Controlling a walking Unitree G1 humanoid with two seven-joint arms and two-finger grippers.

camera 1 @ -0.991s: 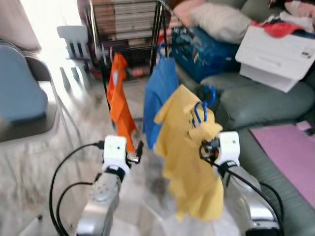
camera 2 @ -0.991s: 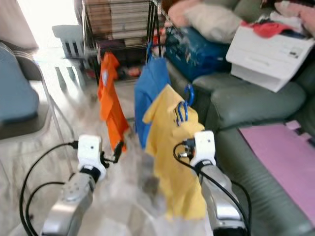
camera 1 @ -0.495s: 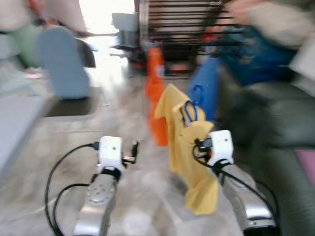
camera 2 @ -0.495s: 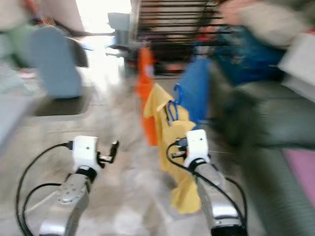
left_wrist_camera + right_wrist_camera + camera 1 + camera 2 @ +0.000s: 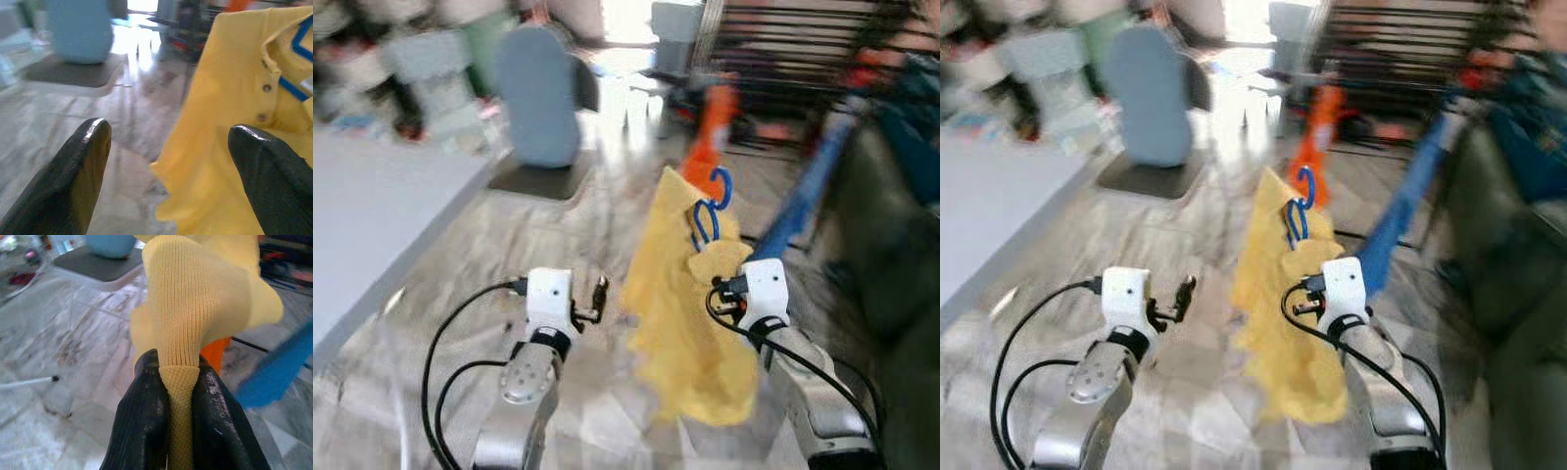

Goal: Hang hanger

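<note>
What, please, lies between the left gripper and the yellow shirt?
Nothing: in the left eye view, bare marble floor shows between the open left gripper and the yellow shirt.

Blue hanger [image 5: 707,211] inside hanging yellow shirt [image 5: 690,323]

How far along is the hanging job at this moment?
Picked up: the right pincer is shut on the yellow shirt, which sits on a blue hanger. The left pincer is open, holding nothing. Left to do: the hook rests on no rail; the black rack stands farther off.
</note>
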